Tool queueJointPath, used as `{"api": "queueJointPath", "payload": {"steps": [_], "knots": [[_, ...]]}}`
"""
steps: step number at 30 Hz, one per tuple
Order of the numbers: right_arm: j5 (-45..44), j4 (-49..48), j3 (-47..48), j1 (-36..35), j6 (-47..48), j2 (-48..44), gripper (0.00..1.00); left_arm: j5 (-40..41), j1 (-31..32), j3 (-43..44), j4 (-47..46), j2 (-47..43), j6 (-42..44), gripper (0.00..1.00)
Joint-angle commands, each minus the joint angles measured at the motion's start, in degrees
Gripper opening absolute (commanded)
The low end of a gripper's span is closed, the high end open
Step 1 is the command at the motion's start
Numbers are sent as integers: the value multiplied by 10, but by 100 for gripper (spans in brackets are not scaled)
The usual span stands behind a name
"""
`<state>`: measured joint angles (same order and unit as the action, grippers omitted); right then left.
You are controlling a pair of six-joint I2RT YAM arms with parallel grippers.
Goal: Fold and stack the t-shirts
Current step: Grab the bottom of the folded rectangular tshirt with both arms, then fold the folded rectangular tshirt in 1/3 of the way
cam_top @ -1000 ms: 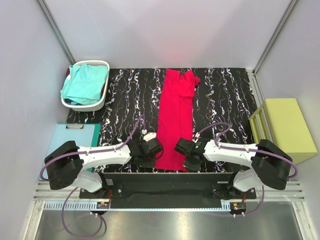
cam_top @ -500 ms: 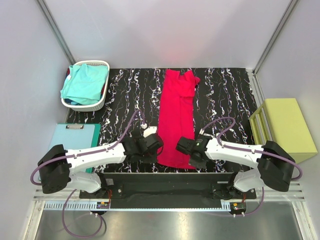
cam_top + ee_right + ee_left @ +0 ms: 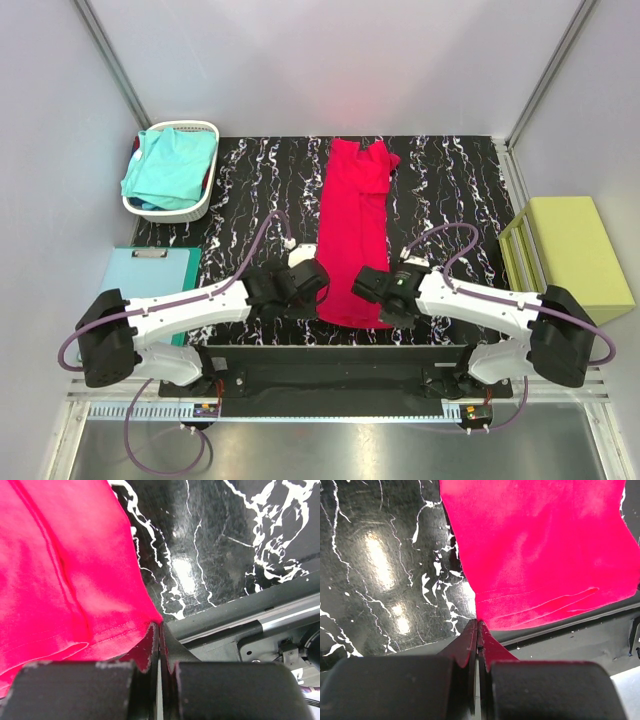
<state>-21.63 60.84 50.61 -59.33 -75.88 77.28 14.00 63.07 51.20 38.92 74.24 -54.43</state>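
Wrist cams only: left gripper (image 3: 478, 625) has its jaws fully closed, pinching the near-left hem corner of the red t-shirt (image 3: 540, 545). Right gripper (image 3: 159, 627) is the same, clamped on the near-right corner, hem stitching visible. The top cam can't resolve either pinch and just shows both grippers flanking the near hem at 6 o'clock.

Top cam adds: the shirt lies as a long narrow strip on the marble table (image 3: 450, 190), running 6 to 12. Light-blue mat (image 3: 135, 285) at 8, yellow-green block (image 3: 575, 250) at 3. Turquoise t-shirt (image 3: 170, 165) heaped in the white basket (image 3: 206, 203) at 10.
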Motion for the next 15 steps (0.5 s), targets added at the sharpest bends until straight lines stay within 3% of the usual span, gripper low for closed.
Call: {"api": "queueJointPath", "payload": {"steps": [1, 15], "knots": [[-54, 40, 33, -3, 1, -19, 0, 32, 1, 34, 14, -15, 13, 0], [-118, 89, 103, 13, 17, -10, 0, 70, -31, 89, 31, 0, 54, 0]]}}
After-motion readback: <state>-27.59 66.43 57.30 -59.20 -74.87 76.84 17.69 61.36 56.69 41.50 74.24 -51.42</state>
